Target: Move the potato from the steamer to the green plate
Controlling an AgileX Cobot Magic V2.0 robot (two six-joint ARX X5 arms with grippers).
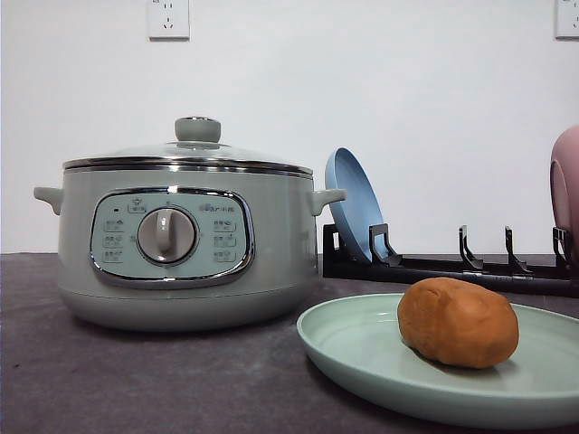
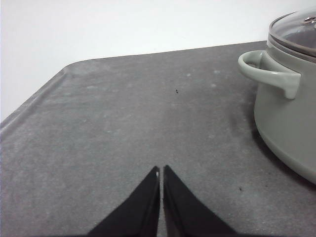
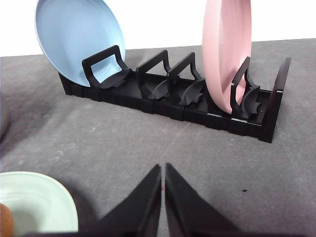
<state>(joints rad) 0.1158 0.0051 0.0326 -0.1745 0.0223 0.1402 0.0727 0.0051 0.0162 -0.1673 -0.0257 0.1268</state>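
Note:
The orange-brown potato (image 1: 458, 322) lies on the pale green plate (image 1: 362, 348) at the front right of the table. A sliver of that potato (image 3: 5, 219) and the plate's rim (image 3: 47, 197) also show in the right wrist view. The sage-green steamer (image 1: 181, 235) stands to the left with its glass lid on; its side handle (image 2: 271, 74) appears in the left wrist view. My left gripper (image 2: 161, 173) is shut over bare table, left of the steamer. My right gripper (image 3: 163, 170) is shut and empty, between the plate and the rack.
A black dish rack (image 3: 197, 106) stands behind the green plate, holding a blue plate (image 3: 74, 39) and a pink plate (image 3: 227, 49) upright. The dark grey table (image 2: 123, 123) ends at a white wall. The table's left edge curves away near my left gripper.

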